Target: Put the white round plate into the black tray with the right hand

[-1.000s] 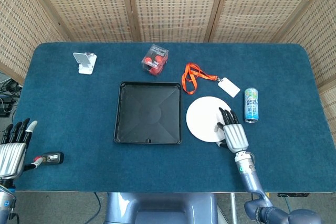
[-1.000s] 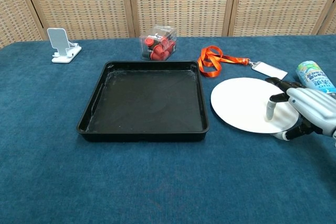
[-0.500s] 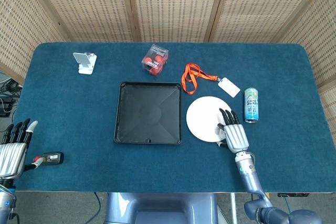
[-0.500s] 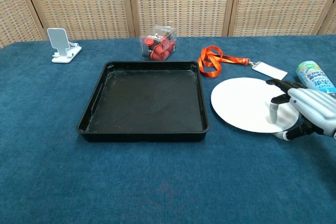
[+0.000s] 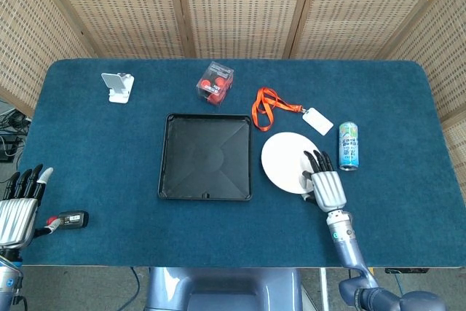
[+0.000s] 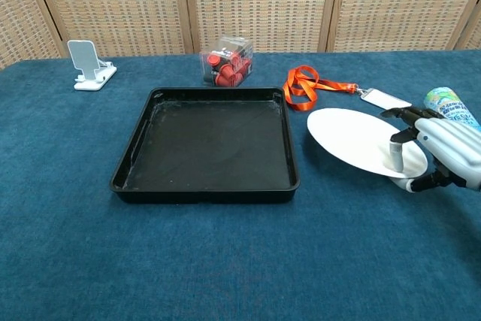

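Note:
The white round plate point(image 5: 285, 159) point(image 6: 353, 139) hangs just above the table, right of the black tray point(image 5: 205, 156) point(image 6: 209, 137). My right hand point(image 5: 325, 186) point(image 6: 440, 152) grips the plate's near right edge, thumb beneath and index finger on top, and the plate tilts up off the cloth. The tray lies empty at the table's middle. Far off at the front left corner, my left hand point(image 5: 20, 205) rests with its fingers apart and holds nothing; the chest view does not show it.
An orange lanyard with a white badge point(image 5: 271, 102) point(image 6: 319, 85) and a green can point(image 5: 349, 146) point(image 6: 449, 106) lie close behind and right of the plate. A clear box of red pieces point(image 5: 215, 83) point(image 6: 227, 61), a white phone stand point(image 5: 117, 86) point(image 6: 89, 64) and a small black device point(image 5: 69, 219) are also on the table.
My right hand has lifted the plate's edge off the cloth; the plate now tilts and has shifted slightly to the right. The left hand has not moved.

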Controlling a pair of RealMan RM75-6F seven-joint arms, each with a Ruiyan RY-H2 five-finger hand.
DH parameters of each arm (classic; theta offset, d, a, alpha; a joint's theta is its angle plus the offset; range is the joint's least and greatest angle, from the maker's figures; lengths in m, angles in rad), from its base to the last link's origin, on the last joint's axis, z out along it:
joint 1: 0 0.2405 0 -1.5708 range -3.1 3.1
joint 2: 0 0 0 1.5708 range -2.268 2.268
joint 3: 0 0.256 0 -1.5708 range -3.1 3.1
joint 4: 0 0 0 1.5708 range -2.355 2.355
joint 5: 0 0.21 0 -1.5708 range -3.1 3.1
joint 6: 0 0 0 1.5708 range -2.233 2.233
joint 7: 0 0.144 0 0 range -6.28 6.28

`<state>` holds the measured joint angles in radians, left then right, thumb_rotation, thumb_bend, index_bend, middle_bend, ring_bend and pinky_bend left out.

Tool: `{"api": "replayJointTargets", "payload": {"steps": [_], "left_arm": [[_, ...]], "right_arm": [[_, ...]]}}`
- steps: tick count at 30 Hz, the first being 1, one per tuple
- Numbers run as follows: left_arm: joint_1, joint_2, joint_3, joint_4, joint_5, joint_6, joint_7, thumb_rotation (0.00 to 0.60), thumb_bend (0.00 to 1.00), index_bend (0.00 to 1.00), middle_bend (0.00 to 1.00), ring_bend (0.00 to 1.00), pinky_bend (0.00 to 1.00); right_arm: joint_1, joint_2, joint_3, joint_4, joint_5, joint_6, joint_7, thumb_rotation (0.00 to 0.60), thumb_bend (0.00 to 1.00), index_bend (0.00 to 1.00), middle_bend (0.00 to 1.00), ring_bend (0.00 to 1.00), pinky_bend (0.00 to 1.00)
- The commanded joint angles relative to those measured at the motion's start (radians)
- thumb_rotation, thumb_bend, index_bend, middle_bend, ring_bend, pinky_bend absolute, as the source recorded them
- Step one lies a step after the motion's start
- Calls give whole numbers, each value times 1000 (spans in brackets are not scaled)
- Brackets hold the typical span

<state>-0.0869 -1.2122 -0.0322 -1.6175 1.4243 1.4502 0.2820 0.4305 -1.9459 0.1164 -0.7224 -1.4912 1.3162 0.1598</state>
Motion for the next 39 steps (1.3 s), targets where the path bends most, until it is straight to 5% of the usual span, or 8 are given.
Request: {"api": "replayJointTargets", "payload": {"steps": [1,20,39], "left_arm": [[0,0,0,0,0,0,-1,600,0,0,0,0,0],[-1,-1,2,-2,4,2,5,600,0,0,0,0,0],[-3,7,-8,0,-10,-1,-25,600,0,0,0,0,0]], "right_arm": [[-2,0,5,-2,-10,34,11,600,539,701,189,0,89],[4,2,10,39,-70,200,82,600,513,701,204,0,98],[143,100,84,-255,-109,191,-118,600,511,715,218,0,106]]}}
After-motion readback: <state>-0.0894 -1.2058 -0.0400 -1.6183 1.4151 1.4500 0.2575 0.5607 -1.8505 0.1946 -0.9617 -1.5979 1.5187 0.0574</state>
